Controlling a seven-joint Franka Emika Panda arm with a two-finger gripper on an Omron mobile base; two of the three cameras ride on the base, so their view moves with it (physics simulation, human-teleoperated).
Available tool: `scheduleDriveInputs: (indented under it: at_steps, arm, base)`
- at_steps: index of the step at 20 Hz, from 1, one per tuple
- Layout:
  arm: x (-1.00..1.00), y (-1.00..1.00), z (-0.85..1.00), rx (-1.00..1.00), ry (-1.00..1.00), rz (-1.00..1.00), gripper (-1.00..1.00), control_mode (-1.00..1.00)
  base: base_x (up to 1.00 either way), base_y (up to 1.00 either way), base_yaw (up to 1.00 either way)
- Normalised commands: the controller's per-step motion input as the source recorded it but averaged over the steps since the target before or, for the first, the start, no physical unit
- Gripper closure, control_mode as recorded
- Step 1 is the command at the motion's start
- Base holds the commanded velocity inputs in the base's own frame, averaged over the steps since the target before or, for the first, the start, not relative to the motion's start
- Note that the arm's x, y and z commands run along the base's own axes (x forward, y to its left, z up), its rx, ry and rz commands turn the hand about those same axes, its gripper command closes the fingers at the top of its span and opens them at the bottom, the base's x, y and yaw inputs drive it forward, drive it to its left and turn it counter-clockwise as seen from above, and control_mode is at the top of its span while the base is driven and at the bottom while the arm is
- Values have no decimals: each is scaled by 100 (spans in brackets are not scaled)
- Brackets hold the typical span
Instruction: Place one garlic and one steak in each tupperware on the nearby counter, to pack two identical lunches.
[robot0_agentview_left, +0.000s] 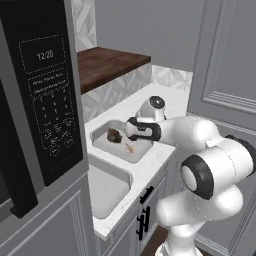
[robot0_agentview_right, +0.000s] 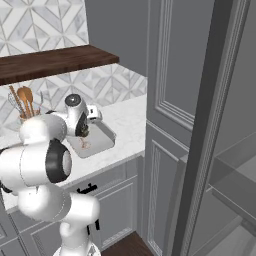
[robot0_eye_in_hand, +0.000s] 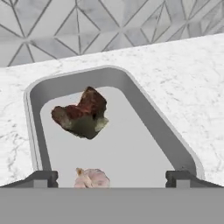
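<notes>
A pale grey tupperware (robot0_eye_in_hand: 148, 118) lies on the white counter (robot0_eye_in_hand: 183, 74). In it are a dark red-brown steak (robot0_eye_in_hand: 83, 114) and, closer to me, a pale garlic (robot0_eye_in_hand: 92, 178). My gripper (robot0_eye_in_hand: 112, 180) hovers over the tray's near end, open, its fingertips (robot0_eye_in_hand: 41, 178) wide apart on either side of the garlic without touching it. In the left base view the gripper (robot0_agentview_left: 131, 131) is above that tupperware (robot0_agentview_left: 105, 145), beside the steak (robot0_agentview_left: 114, 135) and garlic (robot0_agentview_left: 130, 148). A second tupperware (robot0_agentview_left: 107, 187) lies nearer on the counter, partly hidden by the microwave.
A black microwave (robot0_agentview_left: 47, 95) fills the left foreground. A dark wooden shelf (robot0_agentview_left: 107, 62) hangs over the tiled backsplash. Tall grey cabinet doors (robot0_agentview_left: 225, 60) rise at the counter's right end. A holder with wooden utensils (robot0_agentview_right: 22, 102) stands by the wall.
</notes>
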Motion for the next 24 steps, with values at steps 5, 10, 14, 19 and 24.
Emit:
scheduleDriveInputs:
  at_steps: [5,10,14,19,24]
  arm:
    - [-100,-49,59,5,-24,-8,-100,-100]
    - [-100,-20,72,2,-5,-11,-100,-100]
    - [-100,-11,43,0,0,-6,-100,-100]
    - [-100,-23,49,2,0,-3,-100,-100]
    - [-20,-5,3,0,0,0,-100,100]
  base:
    - [0,0,0]
    - [0,0,0]
    - [0,0,0]
    - [0,0,0]
    - [-80,-17,0]
